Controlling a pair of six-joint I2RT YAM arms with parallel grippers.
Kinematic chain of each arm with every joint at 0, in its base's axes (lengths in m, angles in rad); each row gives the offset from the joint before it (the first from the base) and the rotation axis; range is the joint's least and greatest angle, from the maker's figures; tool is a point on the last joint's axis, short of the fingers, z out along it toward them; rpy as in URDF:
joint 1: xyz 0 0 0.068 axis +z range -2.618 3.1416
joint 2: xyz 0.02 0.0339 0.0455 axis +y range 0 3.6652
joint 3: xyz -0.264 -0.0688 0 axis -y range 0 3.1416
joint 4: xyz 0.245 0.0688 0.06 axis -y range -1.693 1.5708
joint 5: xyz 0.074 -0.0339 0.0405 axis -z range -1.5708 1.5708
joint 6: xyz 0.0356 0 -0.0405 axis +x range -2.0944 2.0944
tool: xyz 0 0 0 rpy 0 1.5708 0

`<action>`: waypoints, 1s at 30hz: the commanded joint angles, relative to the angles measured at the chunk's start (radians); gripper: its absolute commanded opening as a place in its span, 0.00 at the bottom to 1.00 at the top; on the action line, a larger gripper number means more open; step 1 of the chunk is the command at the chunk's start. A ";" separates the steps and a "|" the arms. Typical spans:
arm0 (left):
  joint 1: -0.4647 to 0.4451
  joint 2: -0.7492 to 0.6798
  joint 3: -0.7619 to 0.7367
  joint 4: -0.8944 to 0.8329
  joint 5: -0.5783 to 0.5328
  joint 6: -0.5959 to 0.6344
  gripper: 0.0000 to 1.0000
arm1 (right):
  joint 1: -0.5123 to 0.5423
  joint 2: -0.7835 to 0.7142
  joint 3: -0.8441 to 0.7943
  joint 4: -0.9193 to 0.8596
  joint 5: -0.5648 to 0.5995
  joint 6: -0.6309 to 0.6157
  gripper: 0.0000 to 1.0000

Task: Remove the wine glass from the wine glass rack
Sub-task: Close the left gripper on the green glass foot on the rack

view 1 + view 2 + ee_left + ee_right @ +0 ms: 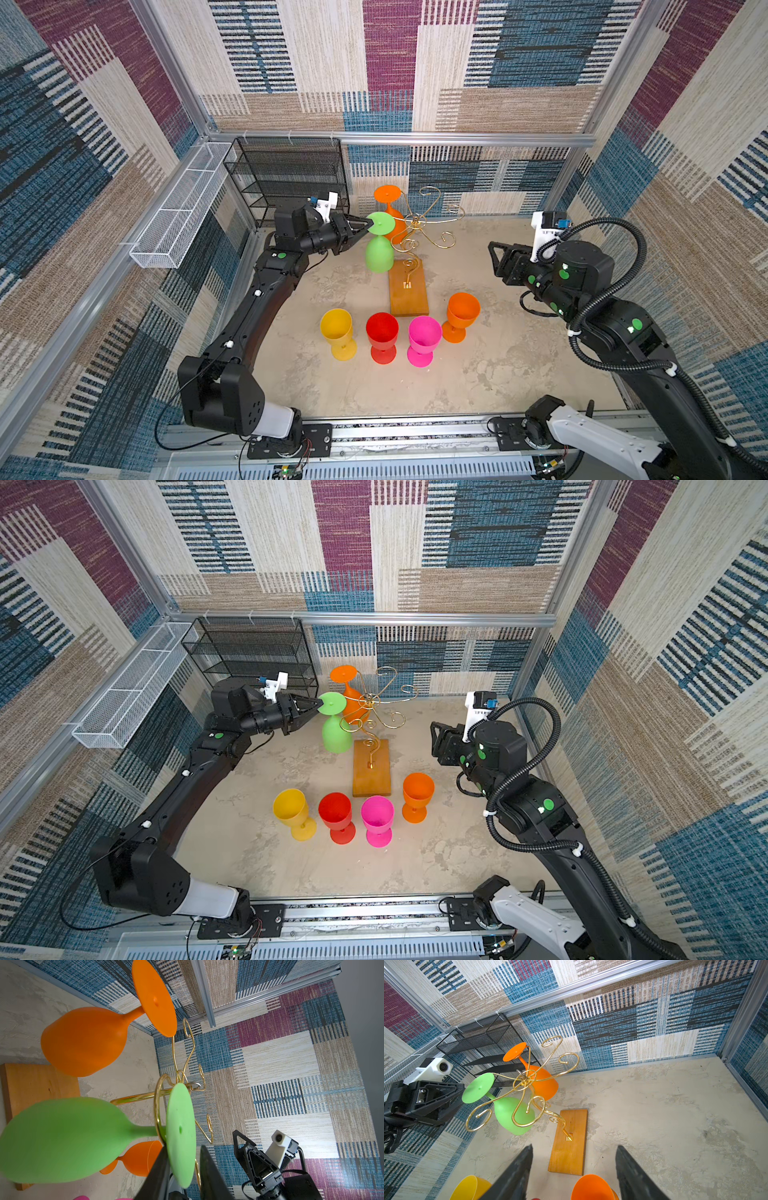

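Overhead, in both top views: green wine glass (379, 254) hung bowl-down from scroll arm of wine glass rack (409, 293), foot resting above wire, so removal probably meant sliding it outward. Level with foot sat left tool (366, 225).

Left wrist view: jaws straddled foot rim, one touching, gap at other; firm pinch could not be told.

Right wrist view: right tool (574, 1145) spread, empty, well apart, facing rack's base, perhaps to steady it.

Gold wire wine glass rack (415, 223) upright on wooden base (409, 295), green wine glass (379, 255) hanging upside down from one scroll arm
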 commanded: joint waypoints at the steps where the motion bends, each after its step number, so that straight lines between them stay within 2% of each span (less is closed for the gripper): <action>1: -0.002 -0.001 0.009 0.027 0.023 -0.015 0.25 | -0.004 0.002 -0.002 0.037 -0.012 -0.009 0.65; 12: -0.002 -0.027 0.011 -0.035 0.024 0.018 0.11 | -0.012 0.002 -0.021 0.045 -0.027 -0.010 0.65; 21: 0.000 -0.038 0.019 -0.026 0.034 -0.023 0.01 | -0.017 -0.005 -0.028 0.051 -0.033 -0.009 0.66; 30: 0.014 -0.031 0.048 -0.032 0.048 -0.061 0.00 | -0.021 -0.019 -0.042 0.056 -0.037 -0.006 0.66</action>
